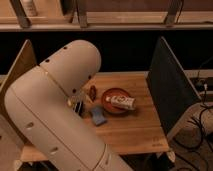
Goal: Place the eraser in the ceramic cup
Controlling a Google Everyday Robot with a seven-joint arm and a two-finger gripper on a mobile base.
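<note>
My big white arm [55,115] fills the left of the camera view. Only a dark part of my gripper [78,106] shows below the arm's bend, just left of a small blue block [98,115] lying on the wooden table [135,130]; this may be the eraser. A wide red-orange bowl [109,96] stands right of it, with a white oblong item with red marking [121,102] lying in it. The pale ceramic cup is not in view; the arm may hide it.
A small brown object [92,91] stands just left of the bowl. A dark upright panel [170,92] walls the table's right side and a wooden panel [20,67] its left. Cables [202,120] hang at the right. A shelf rail [125,22] runs behind.
</note>
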